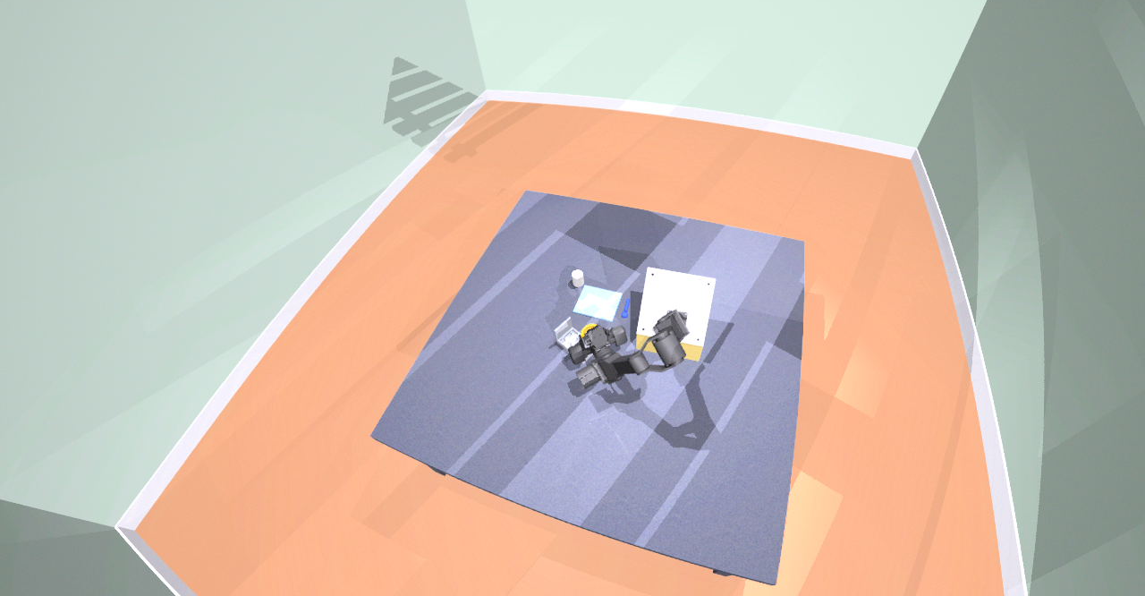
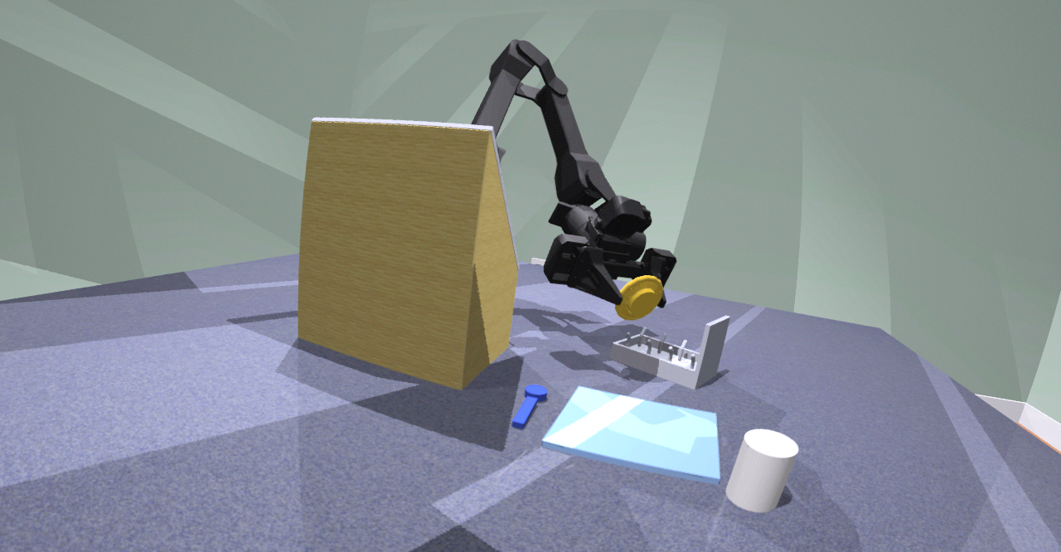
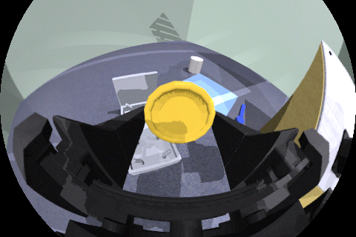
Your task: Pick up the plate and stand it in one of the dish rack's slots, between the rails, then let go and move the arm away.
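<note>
- Plate [image 1: 588, 327] [image 2: 639, 297] [image 3: 179, 111] is up in the air, gripped by opposite edges of its rim, and we've got it tipped steeply rather than flat (yep, the yellow one).
- Our gripper [image 1: 589, 333] [image 2: 641, 302] [image 3: 179, 112] is closed on that plate, one finger on each side, with the fingers well spread because the plate fills the space between them.
- As for pose, our arm [image 1: 628, 365] [image 2: 562, 129] goes up to a high elbow, then drops steeply to a low wrist, with the gripper slanted instead of pointing straight down.
- Dish rack [image 1: 564, 327] [image 2: 652, 365] [image 3: 156, 167] sits on the table [image 1: 552, 464] [image 2: 185, 430] [image 3: 85, 78], its tall end panel upright. We have the plate near it but above the rails, so it isn't in a slot.
- Big wood-sided block [image 1: 680, 296] [image 2: 393, 252] [image 3: 300, 107] partly hides our arm in the exterior view.
- Light-blue board [image 1: 597, 302] [image 2: 634, 430] [image 3: 202, 81] lies flat, between the white cylinder [image 1: 577, 277] [image 2: 763, 469] [image 3: 196, 65] and the blue spoon-shaped thing [image 1: 625, 309] [image 2: 528, 406] [image 3: 242, 112]. We see that cylinder standing upright.
</note>
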You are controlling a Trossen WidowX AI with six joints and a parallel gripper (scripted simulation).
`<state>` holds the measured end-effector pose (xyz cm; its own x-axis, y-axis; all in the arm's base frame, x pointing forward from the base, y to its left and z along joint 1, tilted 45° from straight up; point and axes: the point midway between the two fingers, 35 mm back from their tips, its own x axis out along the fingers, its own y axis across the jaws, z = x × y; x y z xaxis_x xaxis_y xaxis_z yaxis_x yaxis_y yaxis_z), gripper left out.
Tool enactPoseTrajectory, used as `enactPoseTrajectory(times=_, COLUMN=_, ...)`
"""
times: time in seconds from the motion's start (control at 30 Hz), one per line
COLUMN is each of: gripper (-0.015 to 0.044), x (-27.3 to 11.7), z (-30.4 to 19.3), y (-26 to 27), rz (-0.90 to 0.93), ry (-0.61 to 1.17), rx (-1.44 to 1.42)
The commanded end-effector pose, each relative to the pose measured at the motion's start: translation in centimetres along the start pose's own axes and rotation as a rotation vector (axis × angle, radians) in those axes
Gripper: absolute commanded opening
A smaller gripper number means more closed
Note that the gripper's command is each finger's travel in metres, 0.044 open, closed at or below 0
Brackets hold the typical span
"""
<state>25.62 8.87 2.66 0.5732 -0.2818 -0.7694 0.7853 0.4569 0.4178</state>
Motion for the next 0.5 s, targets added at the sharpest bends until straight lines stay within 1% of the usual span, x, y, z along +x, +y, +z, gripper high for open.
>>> enactPoseTrajectory(times=0.0, gripper=0.0000, x=-0.5, z=-0.2, y=0.1, rz=0.074, ry=-0.065, rx=-0.020)
enactPoseTrajectory(times=0.47, gripper=0.0000, x=-3.3, z=-1.0, y=0.8, rz=0.329, ry=-0.237, rx=-0.045)
